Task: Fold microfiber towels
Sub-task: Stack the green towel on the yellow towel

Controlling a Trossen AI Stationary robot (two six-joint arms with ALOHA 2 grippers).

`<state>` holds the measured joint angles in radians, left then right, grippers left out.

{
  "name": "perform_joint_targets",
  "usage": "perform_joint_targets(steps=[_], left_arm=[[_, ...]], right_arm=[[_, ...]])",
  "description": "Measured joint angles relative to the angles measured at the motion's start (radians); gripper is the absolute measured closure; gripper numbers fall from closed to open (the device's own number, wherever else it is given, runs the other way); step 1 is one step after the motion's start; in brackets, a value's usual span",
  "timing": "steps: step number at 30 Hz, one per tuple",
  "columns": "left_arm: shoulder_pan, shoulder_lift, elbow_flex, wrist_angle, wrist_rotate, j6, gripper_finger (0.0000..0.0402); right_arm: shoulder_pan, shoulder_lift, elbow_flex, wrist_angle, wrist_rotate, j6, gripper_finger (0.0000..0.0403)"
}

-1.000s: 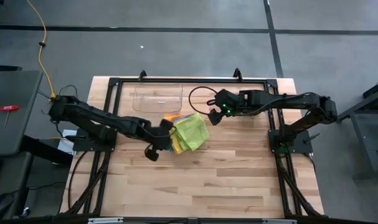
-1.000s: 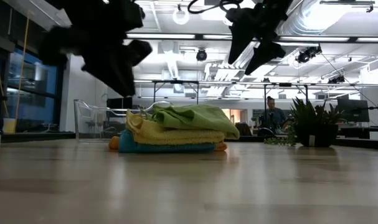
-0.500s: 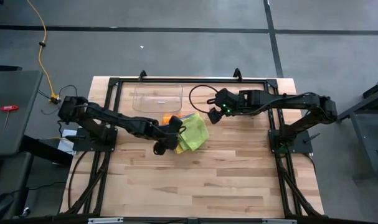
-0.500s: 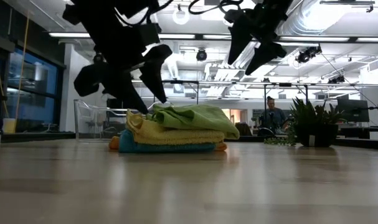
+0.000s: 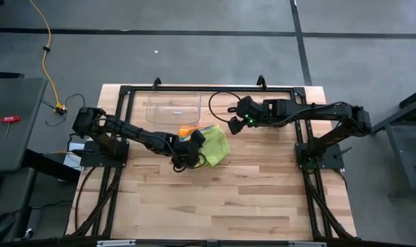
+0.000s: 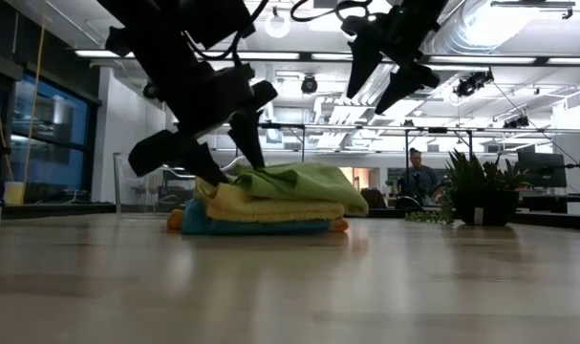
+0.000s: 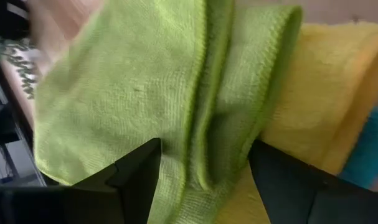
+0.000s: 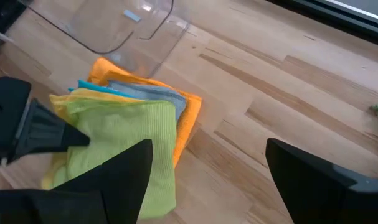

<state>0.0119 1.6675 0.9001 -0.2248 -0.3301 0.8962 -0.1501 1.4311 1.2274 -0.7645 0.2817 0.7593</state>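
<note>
High view: left gripper (image 5: pixel 187 152) at lime green towel (image 5: pixel 214 143) edge

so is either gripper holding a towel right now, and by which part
Neither. The left gripper is open, its fingers straddling the lime green towel's folded edge. The right gripper is open above the table.

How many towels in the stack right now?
5, one pile mid-table by the left gripper: green towel on top, yellow towel under it, then teal towel, grey towel and orange towel at the bottom. More could hide inside.
</note>
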Motion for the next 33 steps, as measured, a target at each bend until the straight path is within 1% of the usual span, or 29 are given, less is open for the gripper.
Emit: perform_joint_targets(steps=[4, 12, 16, 18, 21, 29, 31, 33], left_arm=[[0.001, 0.000, 0.000, 0.025, 0.002, -0.006, 0.0172], [0.003, -0.001, 0.000, 0.067, -0.055, -0.002, 0.0172], [0.011, -0.001, 0.000, 0.067, -0.051, -0.002, 0.0184], [0.017, -0.001, 0.000, 0.067, -0.050, 0.002, 0.0200], [0.021, -0.001, 0.000, 0.066, -0.051, 0.002, 0.0238], [0.020, -0.011, 0.000, 0.059, -0.052, 0.007, 0.0383], [0.021, -0.025, 0.000, 0.062, -0.052, -0.005, 0.0393], [0.021, -0.045, 0.000, 0.049, -0.054, -0.005, 0.0387]], right_arm=[[0.000, 0.000, 0.000, 0.009, 0.004, 0.011, 0.0098], [0.000, 0.000, 0.000, 0.032, 0.004, 0.026, 0.0098], [0.000, 0.000, 0.000, 0.031, 0.004, 0.027, 0.0098], [0.000, 0.000, 0.000, 0.031, 0.004, 0.029, 0.0098], [0.000, 0.000, 0.000, 0.032, 0.004, 0.030, 0.0098], [0.000, 0.000, 0.000, 0.032, 0.004, 0.028, 0.0098], [0.000, 0.000, 0.000, 0.032, 0.004, 0.027, 0.0098], [0.000, 0.000, 0.000, 0.032, 0.004, 0.027, 0.0098]])
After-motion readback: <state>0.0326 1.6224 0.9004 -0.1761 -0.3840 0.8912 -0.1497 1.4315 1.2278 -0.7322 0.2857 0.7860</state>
